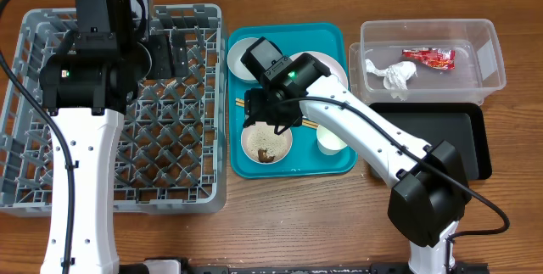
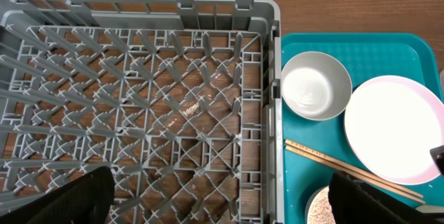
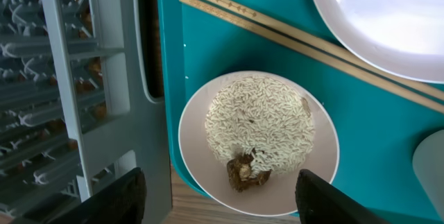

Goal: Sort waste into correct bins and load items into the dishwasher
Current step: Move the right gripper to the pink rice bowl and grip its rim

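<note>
A pinkish-white bowl (image 3: 193, 137) on the teal tray holds white rice (image 3: 260, 123) and a brown food lump (image 3: 243, 172). My right gripper (image 3: 232, 200) is open and empty, its fingers either side of this bowl's near rim; in the overhead view it (image 1: 267, 120) hangs above the bowl (image 1: 266, 144). Wooden chopsticks (image 3: 277, 33) lie between the bowl and the white plate (image 3: 388, 16). My left gripper (image 2: 218, 203) is open and empty over the grey dish rack (image 2: 139, 99). The clear tub (image 1: 488, 53) holds the red wrapper (image 1: 428, 57) and the tissue (image 1: 392, 76).
The teal tray (image 1: 293, 168) also carries a pale grey-white bowl (image 2: 316, 85) and a small white cup (image 1: 331, 141). The black tray (image 1: 441, 138) lies in front of the clear tub. The rack's wall stands close to the teal tray's left edge.
</note>
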